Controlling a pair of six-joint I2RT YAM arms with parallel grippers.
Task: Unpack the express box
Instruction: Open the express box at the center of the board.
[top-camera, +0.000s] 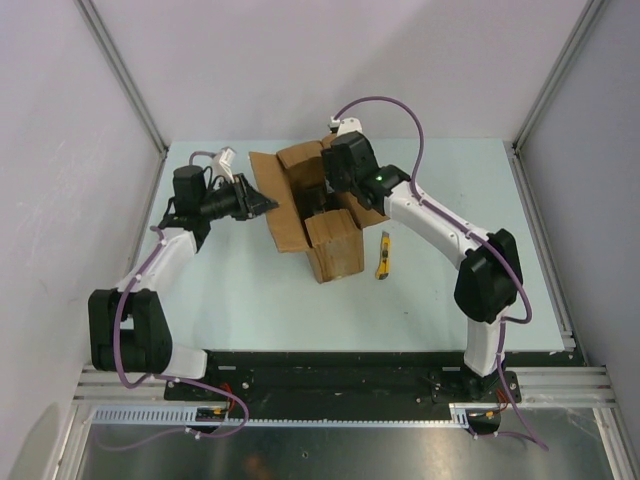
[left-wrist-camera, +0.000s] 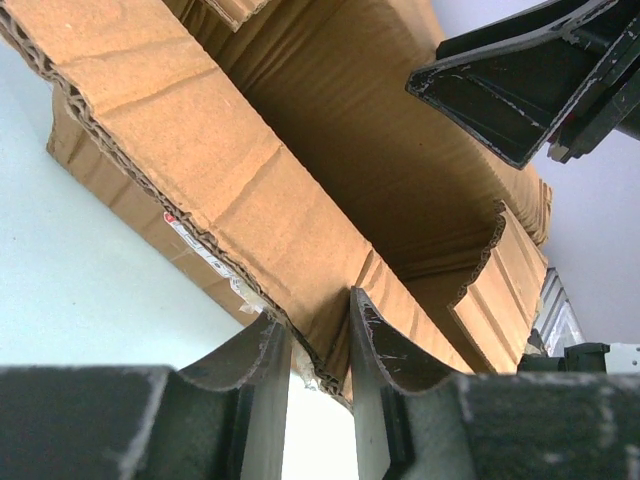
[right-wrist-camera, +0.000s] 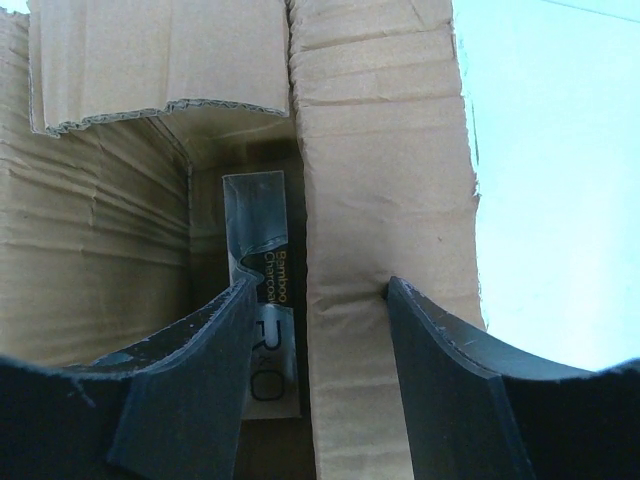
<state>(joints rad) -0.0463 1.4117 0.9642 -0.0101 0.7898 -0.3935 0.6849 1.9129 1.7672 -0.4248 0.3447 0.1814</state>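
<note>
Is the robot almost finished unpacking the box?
About halfway. Done: the express box is open, flaps spread. In hand: the left gripper pinches a flap while the right gripper reaches inside toward the dark package. To do: the dark package lies inside the box, not yet lifted out.

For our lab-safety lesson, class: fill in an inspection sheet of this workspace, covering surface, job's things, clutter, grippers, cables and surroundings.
Surface: pale table, no spills seen.
Job's things: box, flaps open, a dark package inside.
Clutter: yellow knife on the table, right of the box, apart from it.
Grippers: left gripper shut on a box flap; right gripper open, reaching into the box above the package.
Cables: purple cables looped along both arms.
Surroundings: plain walls, metal frame posts; nothing else seen.
</note>
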